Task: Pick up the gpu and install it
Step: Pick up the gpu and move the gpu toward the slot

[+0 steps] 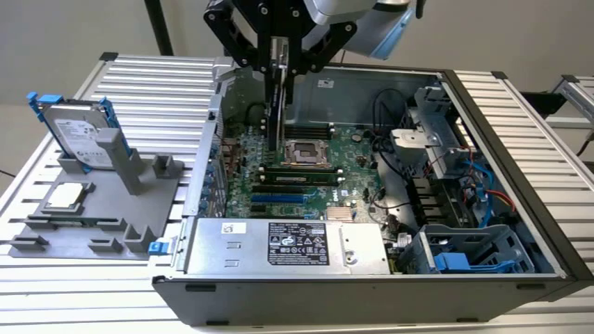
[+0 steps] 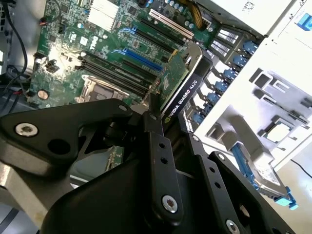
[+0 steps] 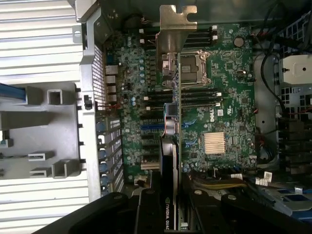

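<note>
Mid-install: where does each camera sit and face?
Exterior view: off the arm, looking down into the open grey computer case; black gripper holds the gpu, a flat black-shrouded card.
First wrist view: on the wrist, facing along the gpu onto the green motherboard; gripper in foreground.
Second wrist view: same wrist, slanted across that board; gripper in foreground.
Both wrist views share gpu and motherboard.

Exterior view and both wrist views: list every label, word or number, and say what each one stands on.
gpu: white lettering along the black shroud's edge in the second wrist view, a maker and model mark.
Power supply: large black-and-white label in the exterior view, print too small to read.
Hard drive: white label in the exterior view, print too small to read.
</note>
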Controlling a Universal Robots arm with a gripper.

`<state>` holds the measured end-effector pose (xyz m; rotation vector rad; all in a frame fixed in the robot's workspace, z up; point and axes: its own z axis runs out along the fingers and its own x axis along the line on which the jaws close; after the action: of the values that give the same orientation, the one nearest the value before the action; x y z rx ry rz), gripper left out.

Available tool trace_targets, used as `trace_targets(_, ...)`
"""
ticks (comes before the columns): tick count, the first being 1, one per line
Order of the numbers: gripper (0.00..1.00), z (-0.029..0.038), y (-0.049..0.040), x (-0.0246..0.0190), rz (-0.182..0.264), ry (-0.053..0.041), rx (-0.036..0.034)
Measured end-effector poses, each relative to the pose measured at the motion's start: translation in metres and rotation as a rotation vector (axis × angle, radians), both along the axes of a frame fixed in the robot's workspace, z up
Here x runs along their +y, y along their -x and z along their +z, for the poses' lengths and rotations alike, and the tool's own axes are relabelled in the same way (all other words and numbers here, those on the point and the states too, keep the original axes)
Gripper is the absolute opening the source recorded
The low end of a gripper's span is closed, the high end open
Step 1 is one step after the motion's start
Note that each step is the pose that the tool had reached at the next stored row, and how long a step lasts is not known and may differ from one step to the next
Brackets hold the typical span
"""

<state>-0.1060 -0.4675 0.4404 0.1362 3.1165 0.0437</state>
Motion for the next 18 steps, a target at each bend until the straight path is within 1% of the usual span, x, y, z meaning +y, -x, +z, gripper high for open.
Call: trace_targets(18, 0.00, -0.0010, -0.0137, 0.0001, 0.000, 0.0098, 0.0000)
